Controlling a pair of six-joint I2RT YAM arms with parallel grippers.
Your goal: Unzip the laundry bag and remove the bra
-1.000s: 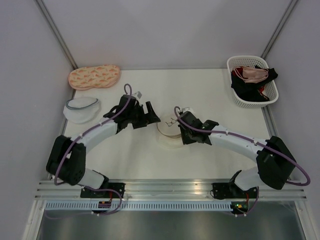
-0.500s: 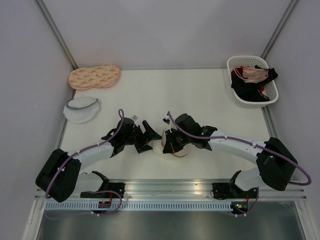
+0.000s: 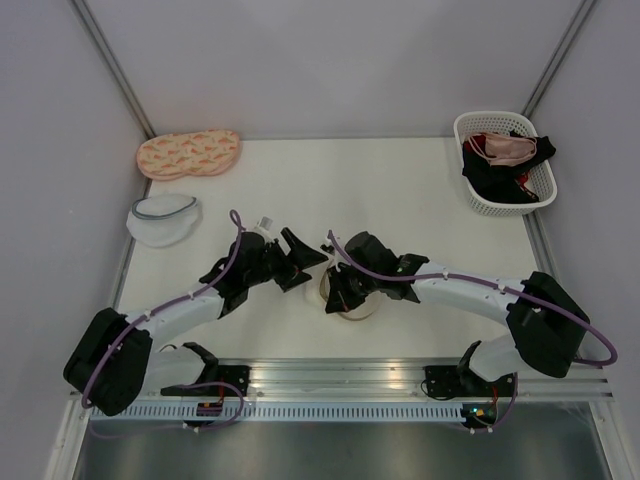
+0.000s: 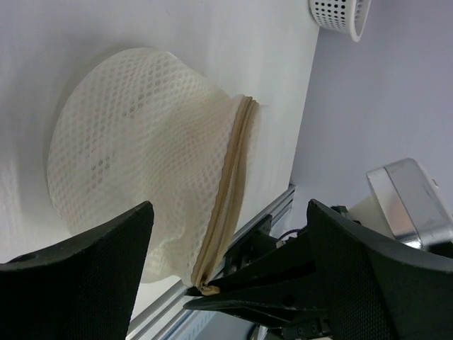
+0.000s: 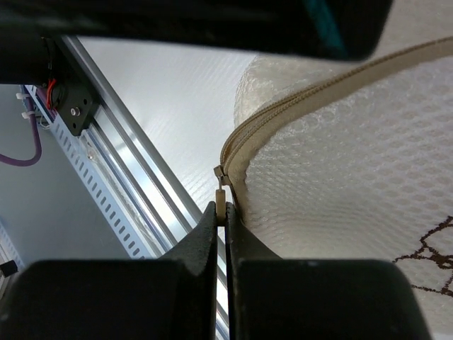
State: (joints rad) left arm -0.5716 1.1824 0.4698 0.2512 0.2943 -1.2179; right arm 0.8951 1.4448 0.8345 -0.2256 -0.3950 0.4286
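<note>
Cream mesh laundry bag (image 4: pixel 141 156) sits near-centre on the counter (image 3: pixel 400 190). Right claw (image 5: pixel 221 212) pinches its zip pull (image 5: pixel 221 200). Left claw (image 3: pixel 303 258) is spread wide, just left of the bag.

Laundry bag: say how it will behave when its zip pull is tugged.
Probably floppy: the laundry bag is thin mesh, creased beside the zip. Likely light, so it may drag after the zip pull pinched by the right gripper, since the open left gripper isn't holding it.
</note>
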